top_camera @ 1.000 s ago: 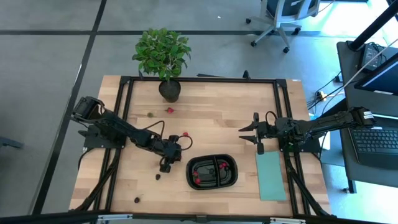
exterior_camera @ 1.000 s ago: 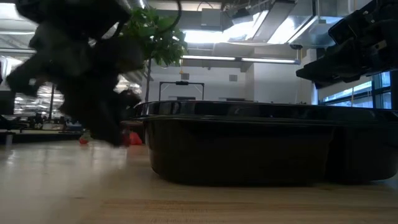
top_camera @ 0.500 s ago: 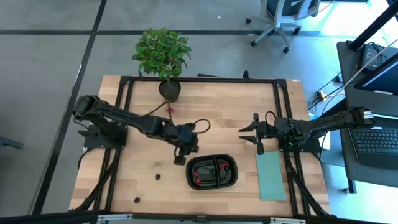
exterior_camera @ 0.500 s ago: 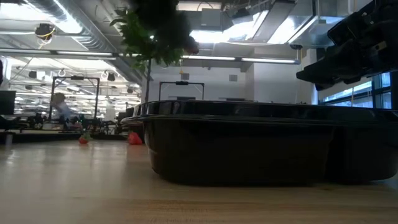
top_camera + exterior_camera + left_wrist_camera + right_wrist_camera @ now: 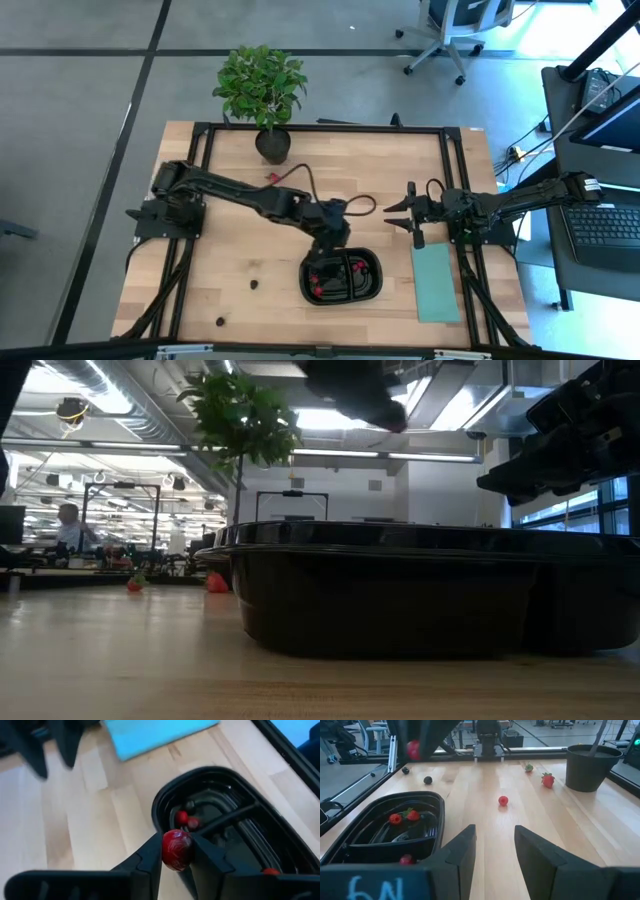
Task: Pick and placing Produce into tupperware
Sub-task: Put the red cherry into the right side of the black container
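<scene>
The left gripper (image 5: 176, 851), jaws clamped on a red berry (image 5: 176, 849), has swung from the table to above the black tupperware (image 5: 342, 277), seemingly ready to drop; the right gripper's (image 5: 493, 845) jaws wait open.

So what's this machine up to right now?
The left gripper holds a dark red berry between its fingers, above the black two-compartment container. A few red pieces already lie inside it. More berries sit loose on the wooden table near the potted plant. The right gripper waits open beside a pale teal sheet.
</scene>
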`<move>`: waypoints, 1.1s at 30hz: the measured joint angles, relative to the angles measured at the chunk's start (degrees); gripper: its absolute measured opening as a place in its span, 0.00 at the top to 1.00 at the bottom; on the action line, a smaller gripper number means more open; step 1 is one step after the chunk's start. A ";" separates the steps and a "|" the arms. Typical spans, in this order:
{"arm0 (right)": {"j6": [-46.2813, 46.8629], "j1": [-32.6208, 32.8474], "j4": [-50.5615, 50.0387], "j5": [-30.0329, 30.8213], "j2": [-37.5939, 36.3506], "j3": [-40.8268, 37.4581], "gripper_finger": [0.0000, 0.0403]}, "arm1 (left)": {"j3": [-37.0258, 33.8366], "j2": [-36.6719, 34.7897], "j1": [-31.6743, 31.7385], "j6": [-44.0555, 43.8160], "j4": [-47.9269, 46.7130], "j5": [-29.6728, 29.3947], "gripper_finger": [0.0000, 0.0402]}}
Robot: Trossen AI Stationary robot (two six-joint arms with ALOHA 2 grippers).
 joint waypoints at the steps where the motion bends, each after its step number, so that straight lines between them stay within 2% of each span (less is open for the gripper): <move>1: 0.01 0.00 -0.02 0.00 0.00 0.00 0.66 | 1.19 1.14 -0.04 0.70 -0.02 0.21 0.79; 8: 0.12 0.00 -2.45 0.00 0.04 0.00 0.66 | 7.88 9.77 -0.49 1.02 3.18 0.25 0.79; 14: 3.28 -0.02 -5.21 0.00 0.59 0.00 0.66 | 8.44 14.90 -1.53 1.04 6.37 2.86 0.79; 33: 3.72 -0.02 -6.61 0.00 0.85 0.00 0.66 | 8.38 20.29 -3.30 0.63 7.75 3.22 0.79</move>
